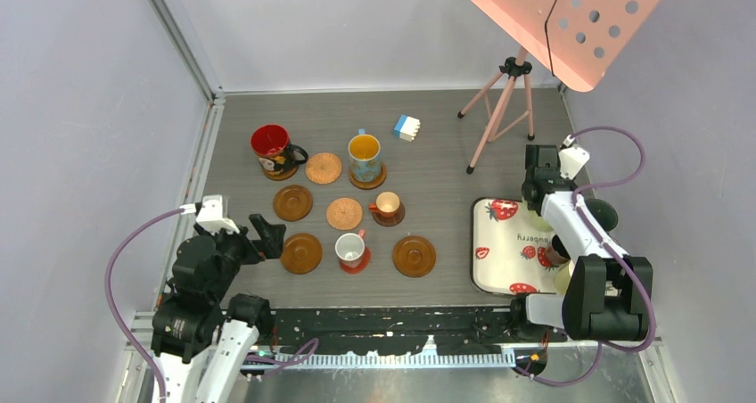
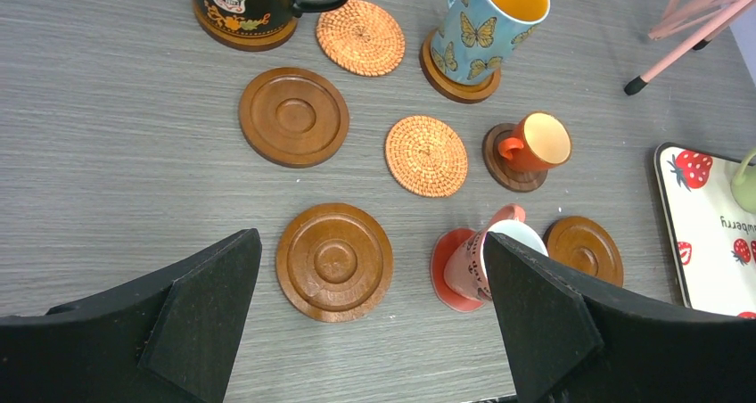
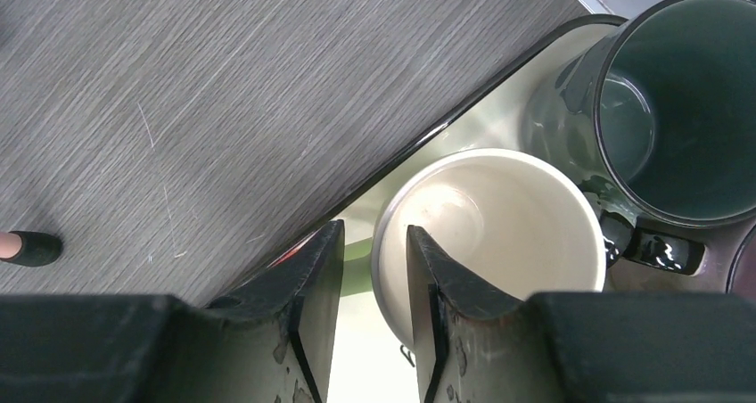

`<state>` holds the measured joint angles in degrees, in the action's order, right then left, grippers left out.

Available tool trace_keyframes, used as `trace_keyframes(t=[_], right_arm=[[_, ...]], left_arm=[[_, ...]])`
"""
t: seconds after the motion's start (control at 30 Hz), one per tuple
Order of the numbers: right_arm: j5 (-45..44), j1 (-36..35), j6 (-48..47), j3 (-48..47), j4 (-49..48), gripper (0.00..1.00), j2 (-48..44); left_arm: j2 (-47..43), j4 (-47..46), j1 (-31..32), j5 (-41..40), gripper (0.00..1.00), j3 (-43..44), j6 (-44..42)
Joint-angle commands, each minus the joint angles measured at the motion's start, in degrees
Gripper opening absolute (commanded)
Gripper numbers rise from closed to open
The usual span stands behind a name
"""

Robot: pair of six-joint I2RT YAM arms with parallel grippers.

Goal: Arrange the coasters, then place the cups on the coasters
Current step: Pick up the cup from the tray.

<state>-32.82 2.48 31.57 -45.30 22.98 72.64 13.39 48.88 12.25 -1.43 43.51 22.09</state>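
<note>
Nine round coasters lie on the grey table. Bare ones include a woven one (image 1: 324, 168), a second woven one (image 1: 344, 213) and a wooden one (image 2: 334, 260). Four cups stand on coasters: black with red inside (image 1: 270, 142), blue butterfly (image 1: 364, 153), small orange (image 1: 386, 205), pink (image 2: 477, 265). My left gripper (image 2: 370, 242) hangs open above the near wooden coaster, holding nothing. My right gripper (image 3: 374, 229) straddles the rim of a cream cup (image 3: 499, 234) on the tray, one finger inside, one outside with a small gap. A dark green cup (image 3: 677, 100) stands beside it.
The white strawberry tray (image 1: 499, 251) sits at the right, partly under my right arm. A blue-and-white block (image 1: 406, 127) lies at the back. A pink tripod stand (image 1: 504, 109) rises behind the tray. Walls close in on the left and right.
</note>
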Motion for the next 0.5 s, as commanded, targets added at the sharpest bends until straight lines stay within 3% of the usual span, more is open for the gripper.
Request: trace_keyframes(t=[0.0,0.23,0.47], right_arm=[[-0.2,0.5,-0.8,0.3,-1.2,0.38,1.7],[-0.2,1.0,-1.7,0.0,-1.7,0.42,3.2],[0.2,1.0,-4.0,0.7,-1.8,0.24,0.0]], left_arm=[[-0.8,-2.3,0.1,-0.7,0.99,0.0,-0.5],[-0.5,-2.5,0.1,-0.4,0.99,-0.1,-0.5],[-0.5,-2.5,0.1,-0.5,0.99,-0.1,-0.5]])
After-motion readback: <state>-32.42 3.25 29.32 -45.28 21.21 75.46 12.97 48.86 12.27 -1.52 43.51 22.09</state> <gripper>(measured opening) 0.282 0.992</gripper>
